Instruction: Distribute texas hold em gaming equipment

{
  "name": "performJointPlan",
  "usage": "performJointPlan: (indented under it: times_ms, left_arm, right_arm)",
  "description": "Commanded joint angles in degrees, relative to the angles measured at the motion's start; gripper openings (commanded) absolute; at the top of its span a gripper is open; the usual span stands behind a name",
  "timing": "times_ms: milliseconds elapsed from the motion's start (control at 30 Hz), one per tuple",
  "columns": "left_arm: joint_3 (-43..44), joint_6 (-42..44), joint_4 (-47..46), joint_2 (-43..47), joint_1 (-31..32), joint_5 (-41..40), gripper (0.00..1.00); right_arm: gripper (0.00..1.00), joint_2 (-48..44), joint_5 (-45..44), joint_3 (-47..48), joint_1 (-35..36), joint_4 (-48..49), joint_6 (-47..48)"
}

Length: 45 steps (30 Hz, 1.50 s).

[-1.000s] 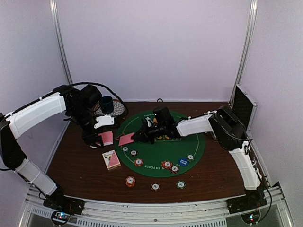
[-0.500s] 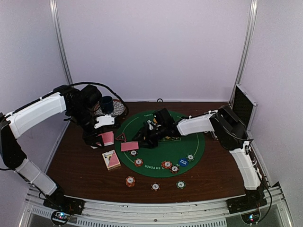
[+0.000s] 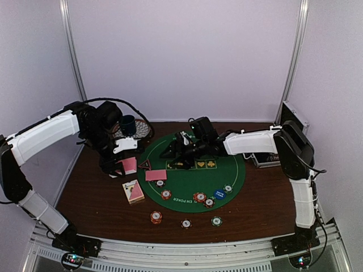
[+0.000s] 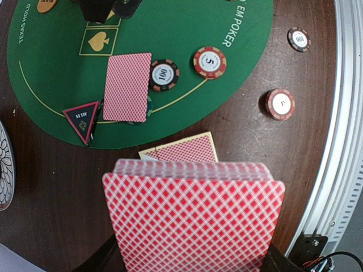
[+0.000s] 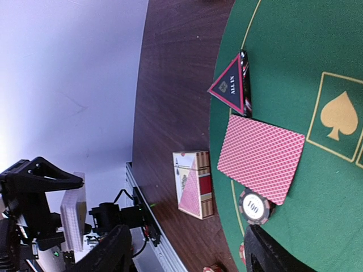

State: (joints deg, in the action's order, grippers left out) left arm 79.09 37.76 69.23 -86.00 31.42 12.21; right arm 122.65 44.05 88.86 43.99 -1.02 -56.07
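one green mat (image 3: 222, 173), brown table (image 3: 91, 195); left end effector (image 3: 120, 168) grips cards (image 4: 193, 221), right (image 5: 187, 250) gapes.

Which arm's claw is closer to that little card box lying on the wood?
Left. The left gripper, holding the deck, hovers just beyond the card box; the right gripper, open, is over the green mat, farther away.

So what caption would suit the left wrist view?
Held deck in the foreground; card, chips and triangular marker on the green mat.
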Motion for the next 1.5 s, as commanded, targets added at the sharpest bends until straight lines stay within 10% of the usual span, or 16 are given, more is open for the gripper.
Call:
performJointPlan:
  times_ms: [0,267,1467]
  left_arm:
    - [2.06,-0.76,0.20,-0.85,-0.41,1.42,0.00]
    - [2.65,-1.19,0.22,-1.35,-0.26,1.43,0.00]
    - [3.14,-0.99,0.20,-2.03,1.00,0.65,0.00]
  right_arm:
    - [0.74,-4.27,2.02,-3.48,2.87,11.40,-4.77]
    - [0.76,-5.26,2.80,-8.92,7.30,31.11,-17.13]
    - [0.63,8.39,4.24,4.21,12.53,36.76,-26.96]
